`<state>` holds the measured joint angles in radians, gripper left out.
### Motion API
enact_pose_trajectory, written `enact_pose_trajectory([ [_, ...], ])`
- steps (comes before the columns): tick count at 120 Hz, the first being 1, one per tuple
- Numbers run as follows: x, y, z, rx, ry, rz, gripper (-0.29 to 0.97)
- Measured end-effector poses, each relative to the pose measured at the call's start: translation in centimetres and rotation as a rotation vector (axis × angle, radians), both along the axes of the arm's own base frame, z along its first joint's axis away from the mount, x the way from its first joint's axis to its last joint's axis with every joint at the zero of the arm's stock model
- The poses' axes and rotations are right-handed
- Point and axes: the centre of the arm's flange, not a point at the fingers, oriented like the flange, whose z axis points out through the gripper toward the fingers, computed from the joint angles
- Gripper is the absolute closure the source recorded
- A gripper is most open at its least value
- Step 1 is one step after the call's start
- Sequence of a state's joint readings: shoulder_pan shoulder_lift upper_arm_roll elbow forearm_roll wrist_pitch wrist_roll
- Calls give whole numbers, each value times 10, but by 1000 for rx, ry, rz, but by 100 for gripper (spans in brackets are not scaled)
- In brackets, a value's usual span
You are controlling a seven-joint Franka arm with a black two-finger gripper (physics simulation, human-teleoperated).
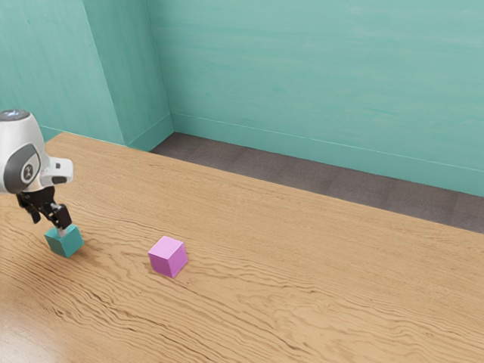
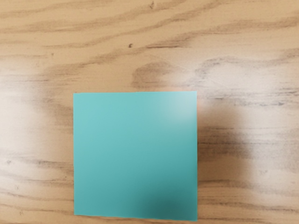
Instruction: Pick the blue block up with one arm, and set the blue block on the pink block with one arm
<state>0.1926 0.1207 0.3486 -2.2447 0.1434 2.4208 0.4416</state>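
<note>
Teal-leaning in colour, really, but the blue block [image 1: 64, 240] is the one sitting on the wooden bench [image 1: 302, 265], way over by the exterior view's left and well back from the bench's far edge. It looks like it's resting flat on the wood, with a bit of shadow tucked under it on the side facing the pink block [image 1: 168, 255].

The pink block is near it, off toward the exterior view's right and a touch closer to the camera. The two are clearly apart, with bare wood between them and nothing stacked. The pink one is turned so a corner points roughly at the camera.

The white arm [image 1: 19, 151] comes in from the exterior view's left, and its black hand [image 1: 49, 221] is right down at the top of the blue block. Honestly I can't tell from this angle if the hand is actually clamped on the block or just parked over it.

From the wrist view, the blue block is a big square face directly below the hand, edges lined up pretty square with the camera. There's wood grain all around it and soft dark patches on the wood at either side.

Behind the bench there's a strip of dark grey floor [image 1: 340, 178] and then a teal wall [image 1: 318, 68].
</note>
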Motion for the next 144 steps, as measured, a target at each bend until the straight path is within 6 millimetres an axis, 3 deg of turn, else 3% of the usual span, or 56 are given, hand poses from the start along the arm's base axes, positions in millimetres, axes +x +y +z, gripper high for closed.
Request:
enact_pose_trajectory([
  [30, 11, -4, -9, -4, 7, -29, 0],
  [144, 23, 4, -30, -5, 29, -51, 0],
])
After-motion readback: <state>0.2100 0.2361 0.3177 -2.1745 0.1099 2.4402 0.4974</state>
